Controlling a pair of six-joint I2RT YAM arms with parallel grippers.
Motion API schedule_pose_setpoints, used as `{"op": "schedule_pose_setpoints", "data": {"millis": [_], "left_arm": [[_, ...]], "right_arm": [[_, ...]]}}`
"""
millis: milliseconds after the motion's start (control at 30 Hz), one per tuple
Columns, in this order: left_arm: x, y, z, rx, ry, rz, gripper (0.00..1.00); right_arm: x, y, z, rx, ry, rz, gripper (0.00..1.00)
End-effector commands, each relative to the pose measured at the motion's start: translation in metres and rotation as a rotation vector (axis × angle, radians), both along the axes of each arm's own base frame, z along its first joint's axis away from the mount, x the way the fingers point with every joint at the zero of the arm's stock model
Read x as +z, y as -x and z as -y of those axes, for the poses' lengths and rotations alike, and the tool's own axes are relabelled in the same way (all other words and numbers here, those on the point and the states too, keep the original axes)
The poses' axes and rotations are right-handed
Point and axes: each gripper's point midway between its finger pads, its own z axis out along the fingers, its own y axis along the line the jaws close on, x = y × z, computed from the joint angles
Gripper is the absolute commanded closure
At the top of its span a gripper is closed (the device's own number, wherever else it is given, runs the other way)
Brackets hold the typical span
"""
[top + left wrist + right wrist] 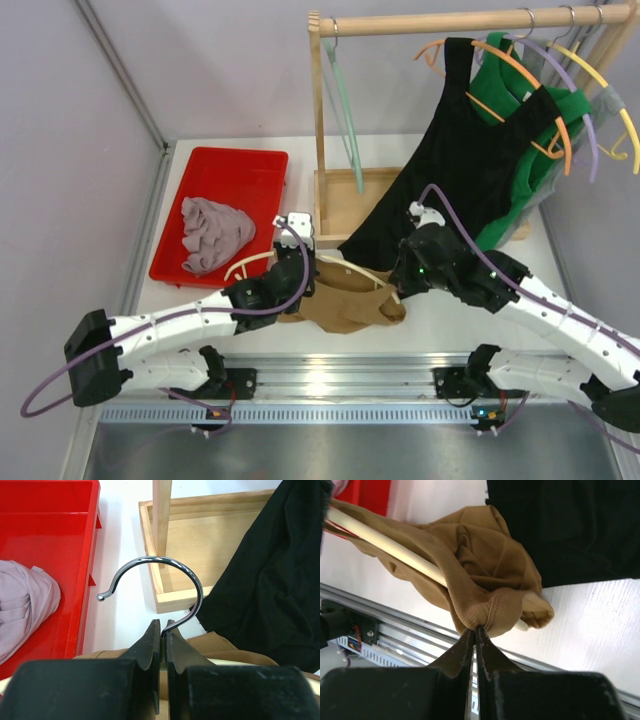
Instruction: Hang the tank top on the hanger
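Red plastic tray (240, 185) far left, crumpled mauve cloth (212, 232) inside. Left end effector (163, 629) pinched almost closed on the shiny curved metal hook (192, 577) of the hanger (395, 549). Its thin cream arm runs through the bunched tan ribbed tank top (485, 565) at the front of the white worktop (430, 318). Right end effector (474, 629) clamped tight on the tank top's gathered edge. Black garment (460, 170) just behind.

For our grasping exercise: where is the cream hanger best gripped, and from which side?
Grip the hanger at the thin neck under its metal hook, from the near side: the hook points away, the spot is central, and both ends are left clear for the tank top.
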Motion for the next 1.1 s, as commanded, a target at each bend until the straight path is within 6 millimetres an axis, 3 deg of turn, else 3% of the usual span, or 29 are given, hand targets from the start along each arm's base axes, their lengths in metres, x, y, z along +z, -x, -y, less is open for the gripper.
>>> {"op": "schedule_pose_setpoints", "data": {"millis": [0, 133, 367, 533, 733, 867, 1067], "left_arm": [[0.034, -0.006, 0.01, 0.018, 0.097, 0.06, 1.0], [0.039, -0.002, 0.022, -0.007, 0.113, 0.062, 1.0], [0.05, 0.008, 0.036, -0.037, 0.138, 0.072, 1.0], [0.053, 0.013, 0.039, -0.043, 0.164, 0.072, 1.0], [0.056, 0.02, 0.039, -0.053, 0.159, 0.068, 1.0], [0.053, 0.023, 0.042, -0.08, 0.17, 0.054, 1.0], [0.064, 0.028, 0.043, -0.118, 0.182, 0.056, 1.0]], "right_arm": [[0.033, -0.011, -0.014, 0.025, -0.058, 0.059, 1.0], [0.053, -0.02, -0.025, 0.032, -0.087, 0.091, 1.0], [0.064, -0.027, -0.043, 0.051, -0.131, 0.089, 1.0], [0.062, -0.027, -0.039, 0.041, -0.115, 0.087, 1.0], [0.069, -0.025, -0.015, 0.002, -0.098, 0.161, 0.86], [0.078, -0.018, -0.014, 0.067, -0.126, 0.211, 0.57], [0.081, -0.004, -0.013, 0.238, -0.114, 0.306, 0.46]]}}
